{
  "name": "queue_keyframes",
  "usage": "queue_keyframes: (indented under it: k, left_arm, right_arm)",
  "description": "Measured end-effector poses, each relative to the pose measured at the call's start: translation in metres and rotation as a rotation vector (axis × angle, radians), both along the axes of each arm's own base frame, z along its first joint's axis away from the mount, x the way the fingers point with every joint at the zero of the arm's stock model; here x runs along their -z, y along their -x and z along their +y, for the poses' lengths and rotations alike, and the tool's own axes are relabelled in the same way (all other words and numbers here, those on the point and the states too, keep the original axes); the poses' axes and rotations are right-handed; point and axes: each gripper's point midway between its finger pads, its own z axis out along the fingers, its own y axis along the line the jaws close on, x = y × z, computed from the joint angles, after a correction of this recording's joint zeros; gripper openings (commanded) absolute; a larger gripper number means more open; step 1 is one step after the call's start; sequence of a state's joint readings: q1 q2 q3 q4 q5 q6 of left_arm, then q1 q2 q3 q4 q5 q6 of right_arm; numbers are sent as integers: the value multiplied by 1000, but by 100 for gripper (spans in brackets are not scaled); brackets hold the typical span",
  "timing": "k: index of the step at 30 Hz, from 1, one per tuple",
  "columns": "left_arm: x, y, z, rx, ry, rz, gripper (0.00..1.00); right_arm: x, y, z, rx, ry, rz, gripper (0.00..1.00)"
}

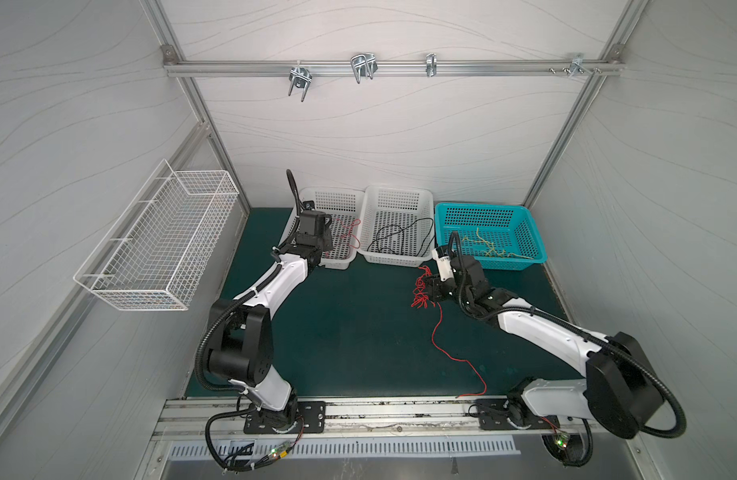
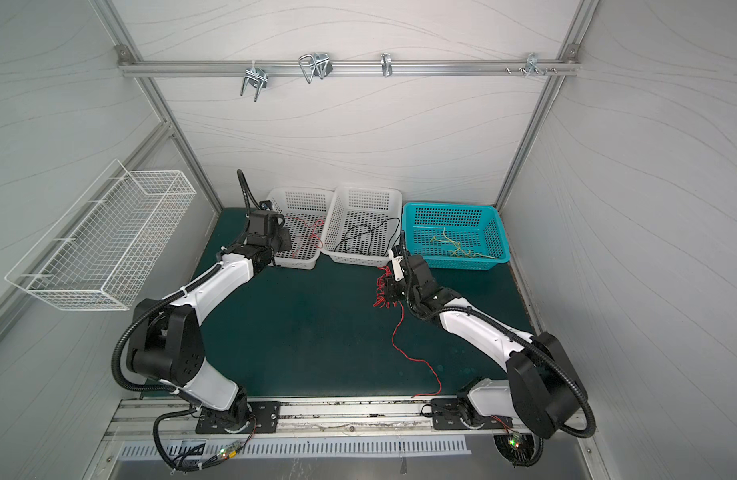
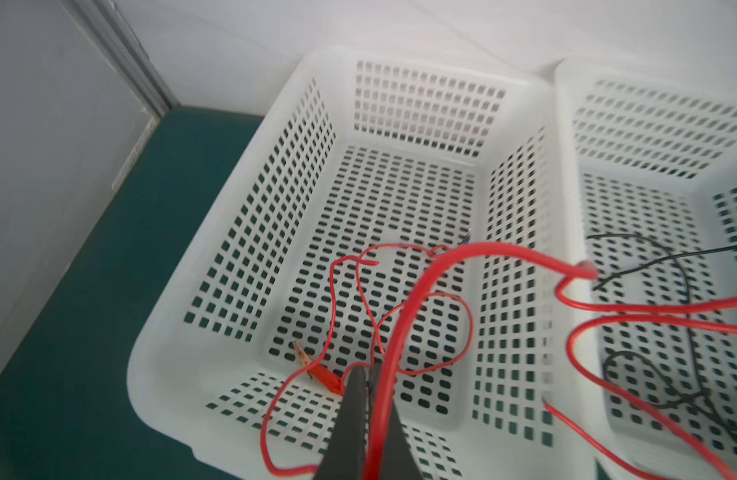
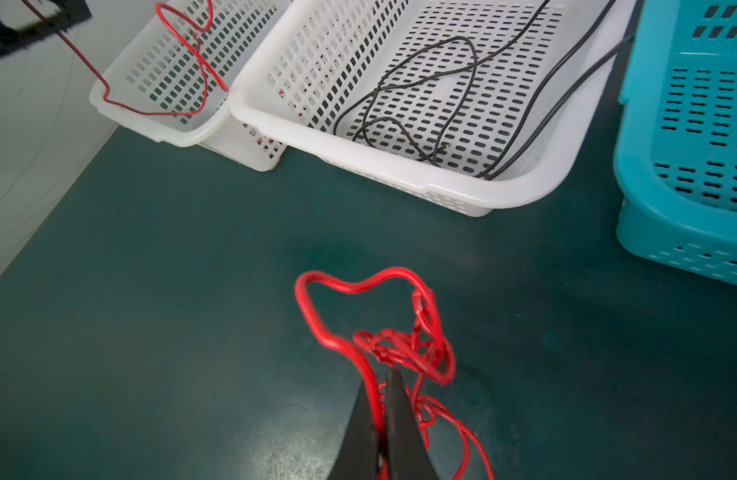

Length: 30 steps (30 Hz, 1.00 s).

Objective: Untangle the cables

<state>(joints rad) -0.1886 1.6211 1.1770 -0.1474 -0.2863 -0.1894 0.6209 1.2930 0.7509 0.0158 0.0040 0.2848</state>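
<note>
Red cables are mid-sorting: the left gripper pinches a red strand over the left white basket, while the right gripper clamps the knotted red bundle above the green mat, which likely needs teasing apart next.

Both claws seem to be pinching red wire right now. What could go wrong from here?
The right claw grips a knotted red wire bundle; pulling may tighten the knot instead of loosening it. The left claw holds a red wire whose loops spill over the left white basket rim toward the middle white basket's black cable, so it might snag that cable.
</note>
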Motion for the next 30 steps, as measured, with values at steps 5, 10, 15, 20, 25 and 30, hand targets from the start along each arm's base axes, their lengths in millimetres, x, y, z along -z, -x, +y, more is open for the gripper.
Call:
queue_keyframes:
  k: [5, 10, 15, 20, 25, 30]
  left_arm:
    - [34, 1, -2, 1, 6, 98, 11]
    - [38, 1, -6, 9, 25, 127, 32]
    - [37, 1, -8, 18, 37, 135, 60]
    - [35, 5, -10, 29, 43, 144, 79]
    - [7, 11, -20, 78, 94, 82, 89]
    - [-33, 36, -47, 201, 128, -36, 87]
  right_arm:
    - [-9, -2, -1, 7, -4, -23, 0]
    - [-12, -3, 0, 5, -8, -28, 0]
    - [-9, -3, 1, 3, -4, -23, 0]
    - [-9, -3, 1, 4, 0, -23, 0]
    - [-9, -3, 1, 5, 1, -26, 0]
    - [-9, -3, 0, 5, 9, -32, 0]
